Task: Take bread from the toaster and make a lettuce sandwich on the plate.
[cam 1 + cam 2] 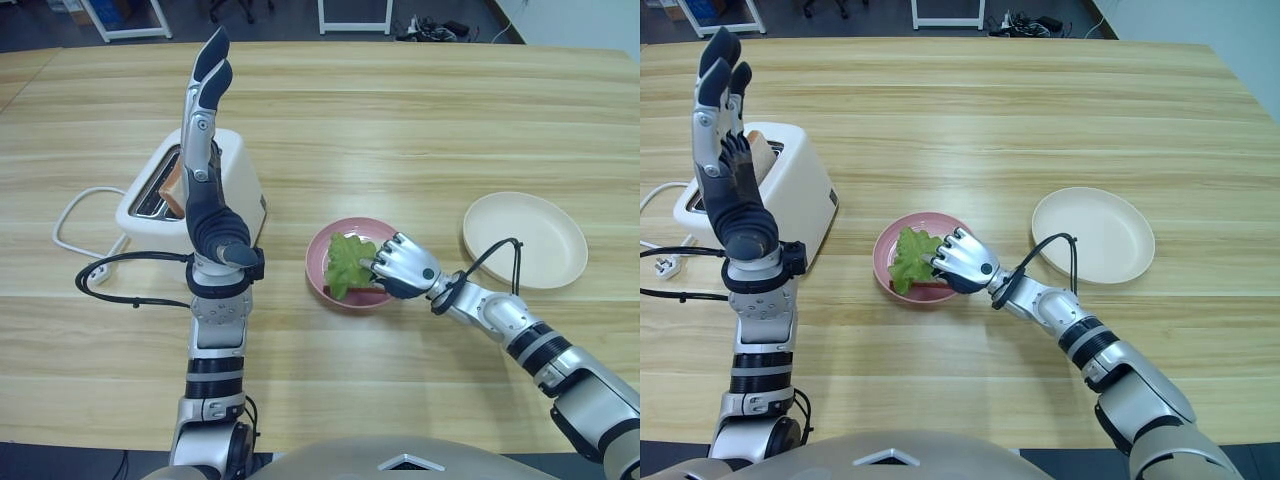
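One lettuce leaf [347, 262] in one pink bowl [318, 268] at frame centre, fingers of the right hand [405, 268] curled onto its right edge, one cream plate [525, 240] at right, one toaster [240, 185] at left holding one bread slice [175, 186], left hand [205, 120] upright before it, fingers straight, holding nothing.

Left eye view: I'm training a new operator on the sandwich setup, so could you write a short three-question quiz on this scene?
1. True or false: the bread already lies on the cream plate.
2. The lettuce lies: A in the pink bowl; B on the cream plate; C on top of the toaster.
3. Which hand touches the lettuce?

Key: 1 false, the bread stands in the toaster; 2 A; 3 the right hand.
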Controlling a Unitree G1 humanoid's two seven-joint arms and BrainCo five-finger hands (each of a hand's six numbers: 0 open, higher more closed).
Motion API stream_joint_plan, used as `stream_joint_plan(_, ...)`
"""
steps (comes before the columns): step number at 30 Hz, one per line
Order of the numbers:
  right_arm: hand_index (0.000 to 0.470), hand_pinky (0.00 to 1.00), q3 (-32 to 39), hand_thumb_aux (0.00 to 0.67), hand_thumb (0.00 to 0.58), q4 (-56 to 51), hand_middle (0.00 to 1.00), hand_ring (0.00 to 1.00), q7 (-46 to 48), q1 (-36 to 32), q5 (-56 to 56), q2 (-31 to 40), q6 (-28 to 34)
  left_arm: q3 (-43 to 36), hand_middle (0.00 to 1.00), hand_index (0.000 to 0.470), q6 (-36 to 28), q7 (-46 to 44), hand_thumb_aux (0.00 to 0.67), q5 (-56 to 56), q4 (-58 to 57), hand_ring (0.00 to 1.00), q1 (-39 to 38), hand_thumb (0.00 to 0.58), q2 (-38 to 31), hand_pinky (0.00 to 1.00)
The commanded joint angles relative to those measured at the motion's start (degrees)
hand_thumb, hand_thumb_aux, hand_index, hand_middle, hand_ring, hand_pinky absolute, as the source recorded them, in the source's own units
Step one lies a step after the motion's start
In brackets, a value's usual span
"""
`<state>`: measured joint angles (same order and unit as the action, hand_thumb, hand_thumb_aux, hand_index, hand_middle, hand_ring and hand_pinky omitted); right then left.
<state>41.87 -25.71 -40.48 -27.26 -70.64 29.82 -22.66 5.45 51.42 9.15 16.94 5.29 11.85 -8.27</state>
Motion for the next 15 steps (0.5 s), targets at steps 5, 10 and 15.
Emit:
stream_joint_plan(5, 0.278, 1.0, 0.24, 0.397, 0.484, -3.01, 1.0, 1.0, 3.41, -1.75, 0.44, -0.24, -0.21, 0.85, 0.0, 0.0, -0.07, -0.38, 0.0, -0.45, 0.8, 0.0, -0.91, 0.0, -0.99, 0.0)
stream_joint_plan(10, 0.0, 0.0, -0.48, 0.0, 0.0, -0.58, 0.0, 0.0, 4.83, -0.8, 0.56, 1.83, -0.78, 1.06, 0.0, 0.0, -0.21, -0.37, 0.0, -0.69, 1.33, 0.0, -1.14, 0.0, -1.08, 0.0)
stream_joint_plan(15, 0.0, 0.0, -3.73, 0.0, 0.0, 6.03, 0.0, 0.0, 6.21, 1.46, 1.84, 6.32, -0.65, 1.41, 0.0, 0.0, -0.6, -0.24, 0.0, -0.93, 2.04, 0.0, -1.23, 0.0, -1.08, 0.0)
